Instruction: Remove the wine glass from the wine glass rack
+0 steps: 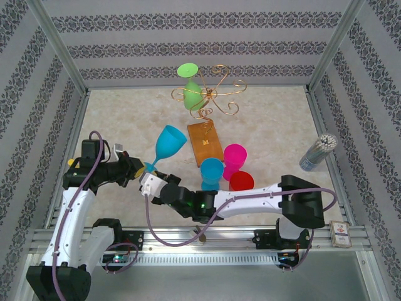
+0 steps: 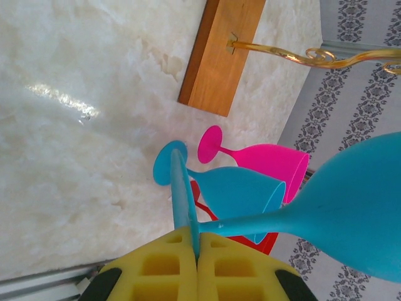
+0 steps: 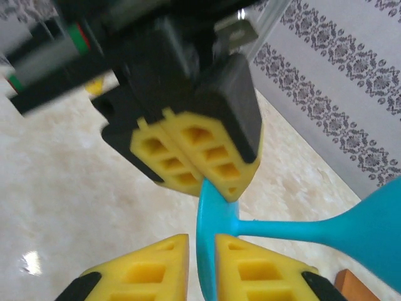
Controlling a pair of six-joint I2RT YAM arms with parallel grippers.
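Note:
A blue wine glass (image 1: 169,143) hangs tilted in the air over the table's near left, its bowl (image 2: 363,207) up and away from me. My left gripper (image 2: 196,241) is shut on the rim of its round foot (image 2: 183,194). My right gripper (image 3: 202,251) stands slightly open around the same foot (image 3: 213,226), with a gap at the left pad; the left gripper's fingers (image 3: 194,153) pinch the foot's top edge. The gold wire wine glass rack (image 1: 210,94) stands at the back on its wooden base (image 1: 204,143), and a green glass (image 1: 191,88) hangs from it.
Pink (image 1: 235,155), blue (image 1: 212,170) and red (image 1: 241,182) glasses stand close together right of the rack's base. A grey tube of sticks (image 1: 317,152) is at the right wall. A small card box (image 1: 339,233) lies on the front rail.

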